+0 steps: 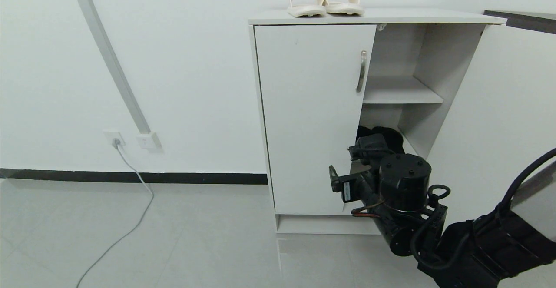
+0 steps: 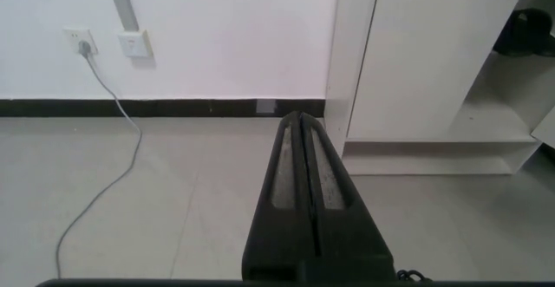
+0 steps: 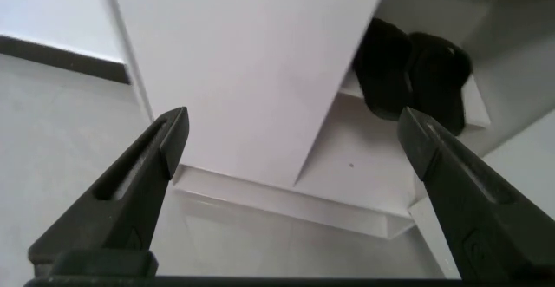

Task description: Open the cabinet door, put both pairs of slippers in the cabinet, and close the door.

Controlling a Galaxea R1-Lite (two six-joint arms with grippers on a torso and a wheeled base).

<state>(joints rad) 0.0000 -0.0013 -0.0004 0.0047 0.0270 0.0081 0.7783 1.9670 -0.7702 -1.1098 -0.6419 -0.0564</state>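
We note the cabinet [image 1: 378, 17] with its right door [image 1: 499, 118] swung open and its left door [image 1: 312, 118] closed. Black slippers [image 3: 416, 70] lie in the lower compartment; cream slippers [image 1: 325, 2] sit on top. The right gripper [image 3: 293, 122] is spread wide just before the opening. The left gripper [image 2: 301, 122] is pressed together above the floor [image 2: 173, 200].

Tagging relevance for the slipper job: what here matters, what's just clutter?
Job: cabinet; open right door; closed left door; beige slippers on top; black slippers on the lower shelf; right claw, open.
Clutter: wall socket; grey cable; wall conduit.
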